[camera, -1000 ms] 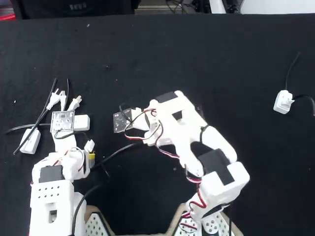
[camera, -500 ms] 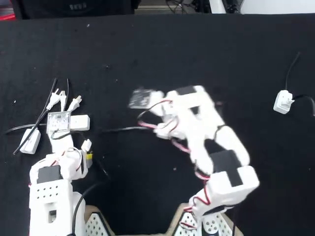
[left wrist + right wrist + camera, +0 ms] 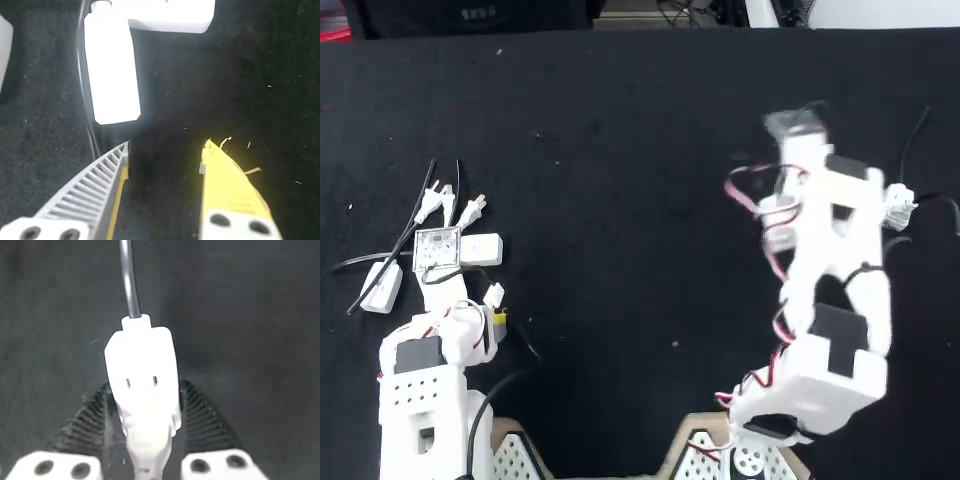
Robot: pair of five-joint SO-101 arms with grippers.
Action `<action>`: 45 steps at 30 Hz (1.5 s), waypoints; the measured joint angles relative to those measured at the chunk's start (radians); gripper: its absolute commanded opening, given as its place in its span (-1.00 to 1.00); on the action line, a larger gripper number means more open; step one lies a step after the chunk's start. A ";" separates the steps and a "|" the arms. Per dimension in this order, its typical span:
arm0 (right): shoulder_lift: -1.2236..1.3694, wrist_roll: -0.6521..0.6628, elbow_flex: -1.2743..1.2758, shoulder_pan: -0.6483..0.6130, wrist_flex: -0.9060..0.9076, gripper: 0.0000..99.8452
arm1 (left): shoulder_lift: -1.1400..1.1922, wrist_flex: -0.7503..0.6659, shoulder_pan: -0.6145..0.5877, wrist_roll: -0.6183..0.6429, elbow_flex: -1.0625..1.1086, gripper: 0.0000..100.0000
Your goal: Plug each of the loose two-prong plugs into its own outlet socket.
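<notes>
Between the right gripper's [image 3: 145,388] clenched fingers, toward 2 o'clock, sits a white socket [image 3: 142,356]: light, hard and smooth, I judge, and best held by its flat sides. At 9 o'clock loose plugs [image 3: 470,211] lie near the left gripper [image 3: 166,146], which is spread open. Black cloth [image 3: 620,150] is the work surface; dark equipment [image 3: 470,15] stands behind.

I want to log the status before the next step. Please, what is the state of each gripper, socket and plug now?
Left gripper: open, empty.
Right gripper: shut on the socket.
Socket: held, a plug in its end.
Plugs: one in the held socket, one in the socket at far right; those at left loose on the table, unplugged.
White block: lying on the table, not gripped.
</notes>
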 measured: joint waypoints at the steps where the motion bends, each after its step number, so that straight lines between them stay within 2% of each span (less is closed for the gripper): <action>1: 0.032 -0.046 -0.041 0.014 0.002 -0.98 | 0.000 0.000 0.000 0.000 0.000 -0.53; 15: 0.595 -0.249 -0.875 0.163 0.362 -0.98 | 0.000 0.000 -0.008 0.000 0.000 -0.53; 27: 0.990 -0.233 -1.481 0.210 0.500 -0.98 | 0.000 0.000 -0.008 0.000 0.000 -0.53; 34: 1.092 -0.117 -1.636 0.210 0.542 -0.96 | 0.000 0.000 -0.008 0.000 0.000 -0.53; 40: 1.094 -0.075 -1.637 0.210 0.563 -0.57 | 0.000 0.000 -0.008 0.000 0.000 -0.53; 45: 1.094 -0.058 -1.654 0.209 0.563 -0.54 | 0.000 0.000 -0.008 0.000 0.000 -0.53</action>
